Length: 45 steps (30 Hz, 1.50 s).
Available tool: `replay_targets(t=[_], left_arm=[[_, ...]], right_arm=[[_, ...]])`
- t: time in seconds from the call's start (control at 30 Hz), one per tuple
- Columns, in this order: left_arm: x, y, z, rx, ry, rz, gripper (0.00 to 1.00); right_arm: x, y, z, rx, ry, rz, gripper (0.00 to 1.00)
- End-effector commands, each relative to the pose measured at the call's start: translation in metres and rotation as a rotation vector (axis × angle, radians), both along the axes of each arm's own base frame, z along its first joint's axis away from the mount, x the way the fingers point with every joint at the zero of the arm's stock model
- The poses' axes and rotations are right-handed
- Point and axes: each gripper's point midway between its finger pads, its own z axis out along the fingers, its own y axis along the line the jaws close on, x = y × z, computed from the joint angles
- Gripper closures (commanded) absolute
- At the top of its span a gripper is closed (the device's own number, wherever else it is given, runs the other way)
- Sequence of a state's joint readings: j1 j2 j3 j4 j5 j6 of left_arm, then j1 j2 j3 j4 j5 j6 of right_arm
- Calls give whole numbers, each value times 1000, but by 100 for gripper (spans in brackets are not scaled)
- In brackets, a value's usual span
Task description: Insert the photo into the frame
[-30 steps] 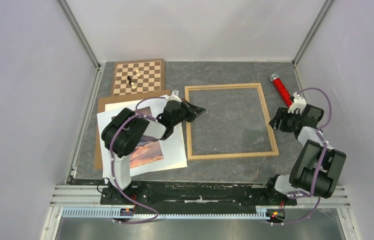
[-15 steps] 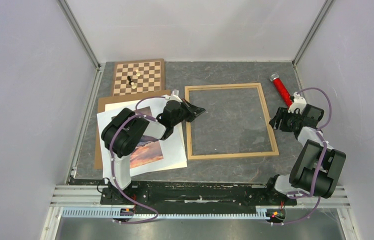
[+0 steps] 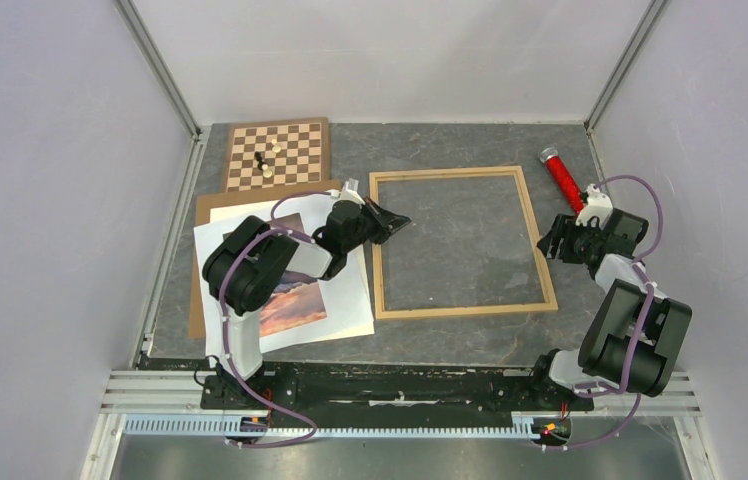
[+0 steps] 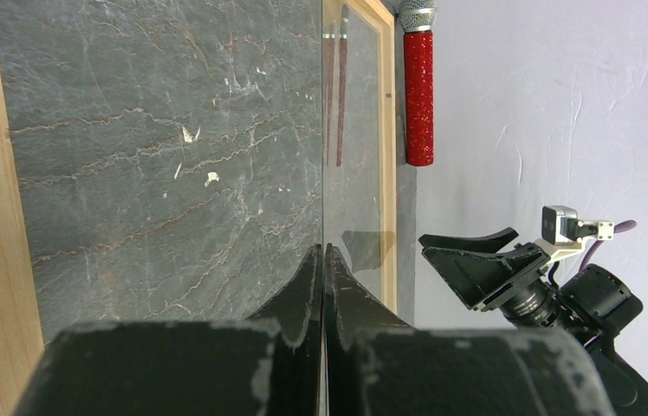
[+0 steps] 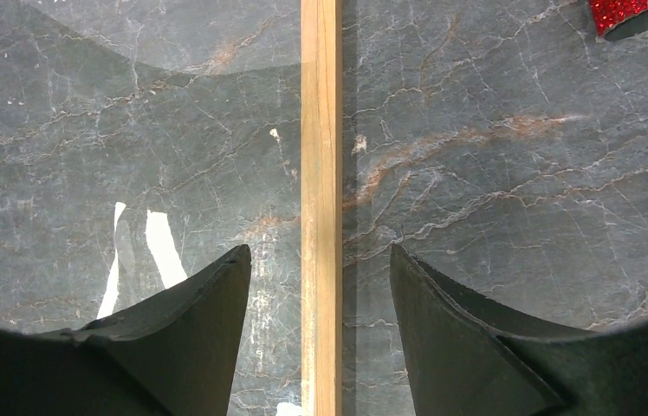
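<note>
Nothing has moved: the left gripper [image 3: 402, 221] stays pressed together over the frame's [image 3: 447, 173] left rail. The right gripper [image 5: 320, 253] gapes astride the right rail. The photo [image 3: 295, 303] lies on sheets [image 3: 349, 300] left of the frame.

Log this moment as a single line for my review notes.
left fingers: shut, over frame interior near its left rail | right fingers: open, astride right rail | photo: on white sheet, outside frame
</note>
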<state>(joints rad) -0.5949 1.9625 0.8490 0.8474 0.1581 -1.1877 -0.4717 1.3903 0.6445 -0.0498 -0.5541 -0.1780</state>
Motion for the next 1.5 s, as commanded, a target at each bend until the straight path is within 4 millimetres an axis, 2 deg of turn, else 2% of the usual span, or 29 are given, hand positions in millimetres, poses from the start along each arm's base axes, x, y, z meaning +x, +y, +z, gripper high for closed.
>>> replay_targets(t=[0.0,0.7,1.47], left_arm=[[17,4,28,-8,-122,33,98],[14,4,32,54,-162,-3,98],[16,-6,38,107,-205,-73,98]], right_arm=[[6,-1,6,-17,-48,24,37],[3,-1,7,-23,-52,31,37],[0,2,5,-19,-49,41,37]])
